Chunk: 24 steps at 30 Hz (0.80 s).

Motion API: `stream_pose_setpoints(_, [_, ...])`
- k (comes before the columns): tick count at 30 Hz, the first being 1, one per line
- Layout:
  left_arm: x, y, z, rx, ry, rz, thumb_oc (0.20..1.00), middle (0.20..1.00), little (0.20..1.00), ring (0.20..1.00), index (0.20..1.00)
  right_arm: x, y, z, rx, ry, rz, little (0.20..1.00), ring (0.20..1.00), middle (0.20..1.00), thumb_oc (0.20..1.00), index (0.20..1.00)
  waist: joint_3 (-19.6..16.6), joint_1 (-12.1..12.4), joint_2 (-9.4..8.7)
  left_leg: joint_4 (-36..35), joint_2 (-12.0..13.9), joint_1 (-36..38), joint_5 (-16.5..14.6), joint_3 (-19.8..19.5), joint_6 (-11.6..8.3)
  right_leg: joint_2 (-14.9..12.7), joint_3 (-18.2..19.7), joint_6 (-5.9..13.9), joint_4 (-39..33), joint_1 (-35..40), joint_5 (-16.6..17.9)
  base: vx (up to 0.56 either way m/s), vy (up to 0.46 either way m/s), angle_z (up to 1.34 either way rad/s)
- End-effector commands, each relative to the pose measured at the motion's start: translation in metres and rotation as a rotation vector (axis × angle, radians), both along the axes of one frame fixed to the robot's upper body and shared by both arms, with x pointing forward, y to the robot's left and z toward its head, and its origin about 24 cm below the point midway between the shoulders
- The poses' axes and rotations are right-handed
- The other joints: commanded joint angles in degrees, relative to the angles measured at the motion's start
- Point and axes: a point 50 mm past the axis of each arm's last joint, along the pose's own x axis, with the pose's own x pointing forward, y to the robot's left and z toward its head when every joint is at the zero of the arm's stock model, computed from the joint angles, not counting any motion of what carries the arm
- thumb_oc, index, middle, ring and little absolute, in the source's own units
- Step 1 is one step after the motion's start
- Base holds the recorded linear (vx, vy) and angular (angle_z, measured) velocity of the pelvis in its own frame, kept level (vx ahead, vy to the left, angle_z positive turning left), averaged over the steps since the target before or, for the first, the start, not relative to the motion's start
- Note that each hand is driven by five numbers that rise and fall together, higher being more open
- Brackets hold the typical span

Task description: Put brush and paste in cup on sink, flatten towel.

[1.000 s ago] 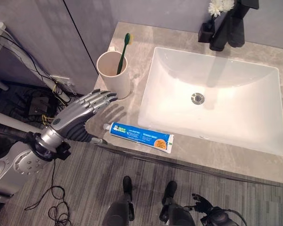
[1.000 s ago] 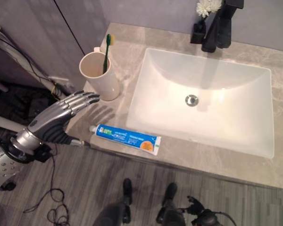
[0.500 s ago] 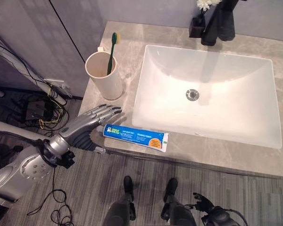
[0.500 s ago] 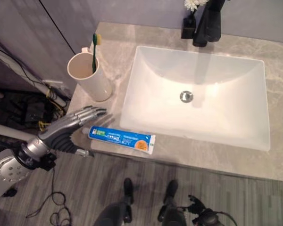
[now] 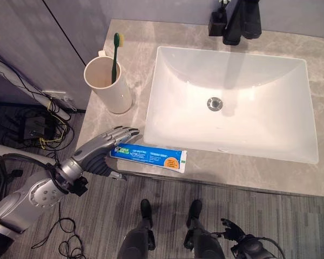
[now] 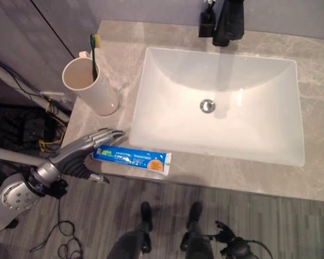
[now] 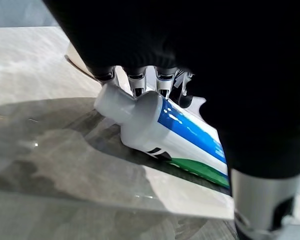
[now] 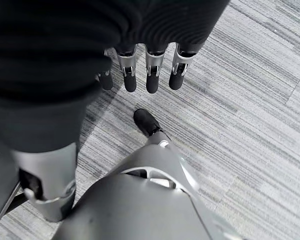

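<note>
The left hand (image 5: pixel 105 144) reaches in from 8 o'clock at the front left edge of the counter (image 5: pixel 92 116), fingers straight and fairly close together, their dark tips over the cap end of the toothpaste (image 5: pixel 147 156). In the left wrist view the fingers (image 7: pixel 136 82) sit right at the white cap; whether they press it cannot be told. The tube lies flat along the front lip of the counter, cap toward 9 o'clock, crimped end toward 3 o'clock, on the narrow strip of stone between the counter's front edge and the sink (image 5: pixel 229 102). That strip leaves little room on either side of the tube.

At 11 o'clock from the hand stands the cup (image 5: pixel 107 83), upright, near the counter's left edge and just beside the sink's left rim, with bare stone between it and the tube. The toothbrush (image 5: pixel 115 54) stands in it, leaning against the far rim, head up.

At 12 o'clock, behind the sink, the black tap (image 5: pixel 238 21) rises at the wall.

The right hand (image 8: pixel 145 75) hangs over the floor, fingers loosely straight, holding nothing.
</note>
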Motion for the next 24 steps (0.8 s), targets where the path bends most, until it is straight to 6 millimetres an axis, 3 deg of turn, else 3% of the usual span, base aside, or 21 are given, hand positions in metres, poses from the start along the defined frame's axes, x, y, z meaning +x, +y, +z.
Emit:
stream_pose_setpoints(1, [0.004,0.001,0.004,-0.037,-0.023,0.007,1.000,1.000,1.000,1.000,1.000,-0.023,-0.005,-0.009,-0.059,0.102,0.027,1.000,1.000,1.000,1.000,1.000,0.42,-0.87,-1.88,0.19,1.31,0.00,-0.68,-0.38,-2.04,-4.63,0.59,5.41,1.71,2.24,-0.30,0.00,0.000,0.00])
stream_pose_setpoints(3, [0.004,0.000,0.002,-0.039,-0.009,0.000,1.000,1.000,1.000,1.000,1.000,-0.022,-0.004,-0.009,-0.057,0.099,0.021,1.000,1.000,1.000,1.000,1.000,0.44,-0.86,-1.96,0.19,1.36,0.04,-0.75,-0.32,-2.02,-4.53,0.77,5.36,1.63,2.18,-0.30,0.00,0.000,0.00])
stream_pose_setpoints(4, [0.003,0.001,0.001,-0.035,0.000,0.002,0.915,0.915,0.915,0.915,0.915,-0.020,-0.004,-0.008,-0.053,0.094,0.017,1.000,1.000,1.000,1.000,1.000,0.49,-0.93,-2.02,0.19,1.40,0.09,-0.78,-0.24,-2.03,-4.46,0.89,5.36,1.57,2.15,-0.31,0.00,0.000,0.00])
stream_pose_setpoints(5, [0.003,0.001,-0.002,-0.027,0.018,-0.001,0.451,0.451,0.451,0.451,0.451,-0.018,-0.003,-0.008,-0.044,0.082,0.008,1.000,1.000,1.000,1.000,1.000,0.47,-1.03,-2.12,0.19,1.53,0.18,-0.80,-0.03,-2.01,-4.38,1.04,5.37,1.52,2.04,-0.31,0.00,0.000,0.00])
stream_pose_setpoints(6, [0.004,0.000,-0.002,-0.027,0.018,-0.001,0.404,0.404,0.404,0.404,0.404,-0.018,-0.003,-0.008,-0.043,0.083,0.008,1.000,1.000,1.000,1.000,1.000,0.46,-0.99,-2.13,0.19,1.54,0.19,-0.80,0.00,-2.01,-4.38,1.07,5.37,1.53,2.02,-0.31,0.00,0.000,0.00])
stream_pose_setpoints(7, [0.004,0.002,-0.006,-0.010,0.037,0.002,0.253,0.253,0.253,0.253,0.253,-0.016,-0.001,-0.007,-0.031,0.072,-0.007,1.000,1.000,1.000,1.000,1.000,0.43,-1.07,-2.21,0.19,1.54,0.35,-0.92,0.26,-1.99,-4.18,1.41,5.35,1.35,1.99,-0.35,0.00,0.000,0.00])
stream_pose_setpoints(9, [0.004,0.002,-0.009,0.003,0.046,0.000,0.200,0.200,0.200,0.200,0.200,-0.014,-0.001,-0.007,-0.026,0.065,-0.017,1.000,1.000,1.000,1.000,1.000,0.40,-1.00,-2.27,0.19,1.55,0.42,-0.95,0.37,-1.98,-4.12,1.60,5.36,1.21,1.97,-0.27,0.00,0.000,0.00])
stream_pose_setpoints(12, [0.004,0.003,-0.013,0.035,0.061,0.003,0.200,0.200,0.200,0.200,0.200,-0.014,0.000,-0.007,-0.018,0.059,-0.028,1.000,1.000,1.000,1.000,1.000,0.21,-1.10,-2.39,0.19,1.58,0.51,-0.97,0.53,-2.00,-4.00,1.82,5.40,0.94,2.01,-0.13,0.02,-0.003,-0.04])
stream_pose_setpoints(20, [-0.003,0.001,-0.038,0.351,0.130,-0.124,0.200,0.200,0.200,0.200,0.200,-0.011,-0.011,-0.003,-0.056,0.019,-0.084,1.000,1.000,1.000,1.000,1.000,-0.75,-2.28,-2.92,0.19,1.43,-0.10,-1.32,2.36,-2.00,-3.91,4.33,6.07,0.07,-0.22,1.08,0.00,0.015,-0.11])
stream_pose_setpoints(24, [-0.005,-0.004,-0.043,0.388,0.147,-0.179,0.200,0.200,0.200,0.200,0.200,-0.015,-0.018,-0.003,-0.077,0.024,-0.113,1.000,1.000,1.000,1.000,1.000,-0.89,-2.52,-3.06,0.19,1.37,-0.26,-1.41,2.91,-1.95,-4.00,5.04,6.19,0.02,-0.84,1.27,-0.02,0.015,-0.14])
